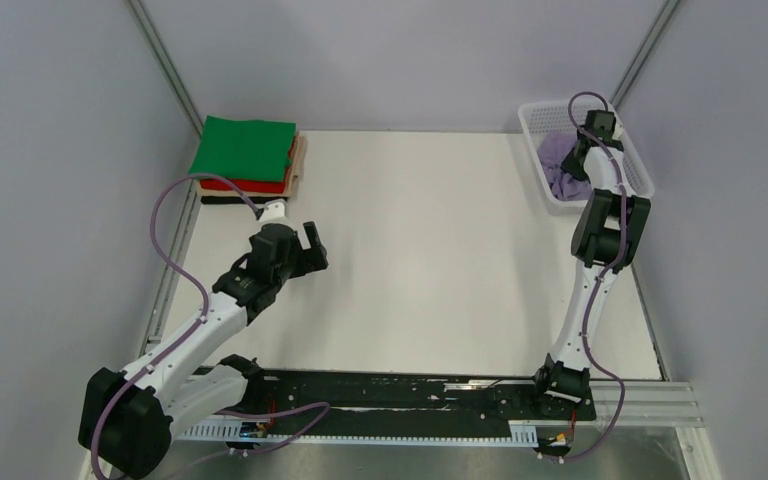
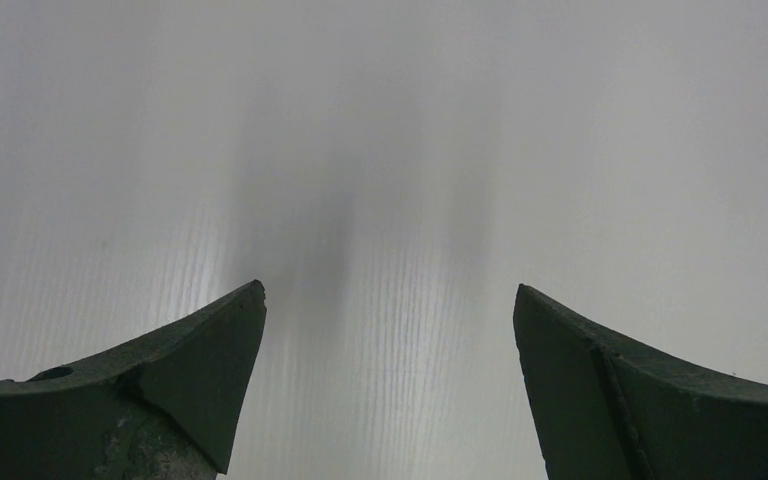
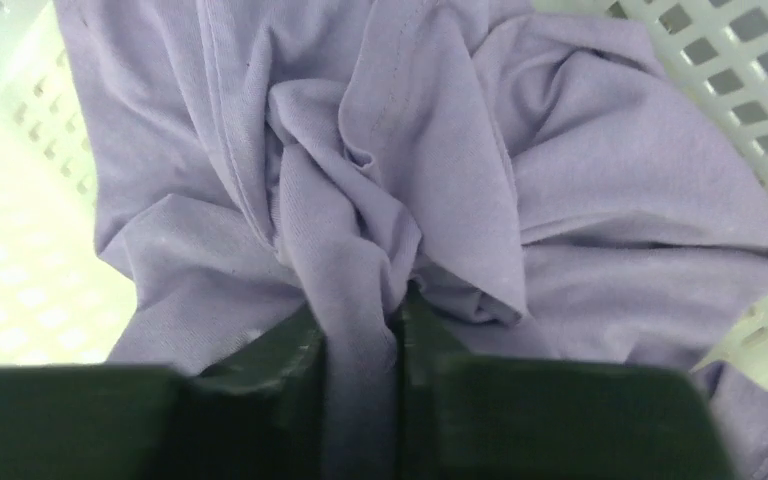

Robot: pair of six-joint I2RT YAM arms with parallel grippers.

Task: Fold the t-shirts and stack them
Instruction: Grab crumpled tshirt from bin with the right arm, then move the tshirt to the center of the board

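Observation:
A crumpled lavender-purple t-shirt [image 1: 563,165] lies in the white mesh basket [image 1: 638,168] at the back right. My right gripper [image 1: 580,148] reaches down into the basket and is shut on a bunched fold of this shirt [image 3: 360,230], the cloth pinched between its fingers [image 3: 280,370]. A stack of folded shirts sits at the back left: green [image 1: 243,148] on top, red [image 1: 250,185] under it, tan [image 1: 298,160] showing at the right edge. My left gripper [image 1: 312,247] hovers open and empty over the bare table, in front of the stack; its fingers [image 2: 200,370] stand wide apart.
The white table [image 1: 430,260] is walled in by grey panels on three sides. The basket wall [image 3: 740,60] closely surrounds the right gripper. A dark strip [image 1: 222,201] lies under the stack's front edge. A black rail [image 1: 390,395] with the arm bases runs along the near edge.

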